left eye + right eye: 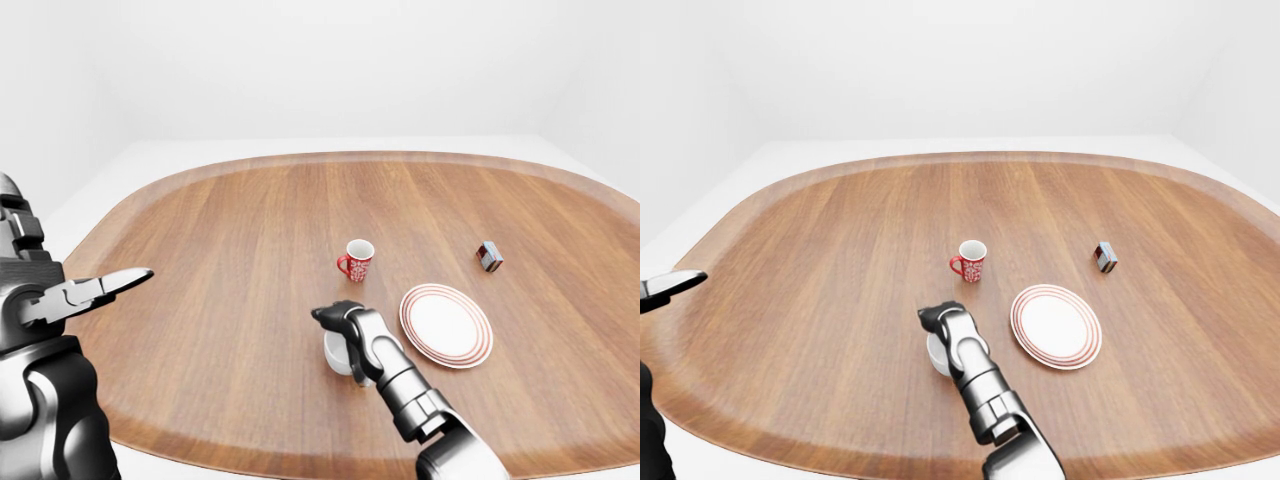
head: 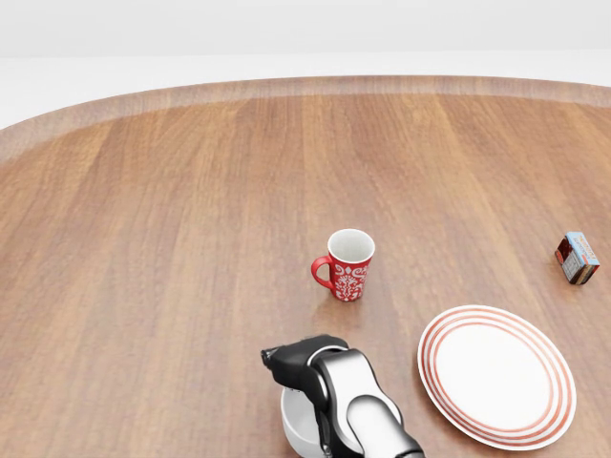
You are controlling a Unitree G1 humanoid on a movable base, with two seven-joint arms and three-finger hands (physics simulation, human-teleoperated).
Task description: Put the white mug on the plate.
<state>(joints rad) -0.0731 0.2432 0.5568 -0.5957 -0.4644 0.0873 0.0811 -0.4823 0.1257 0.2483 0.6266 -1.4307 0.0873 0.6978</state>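
A wide oval wooden table [image 1: 230, 260] fills the view. Near its lower right lies a red-rimmed plate [image 1: 446, 325], bare. Just left of it the white mug [image 1: 337, 355] stands on the wood, mostly hidden by the right hand [image 2: 304, 363] draped over it; whether the fingers grip cannot be told. The left hand [image 1: 95, 290] hovers open, well apart, at the left edge. A red mug [image 2: 347, 264] stands above, a small box [image 2: 578, 257] farther right. Risks: a loose hold could tip the mug; lifting it might knock the red mug or clip the plate's rim.
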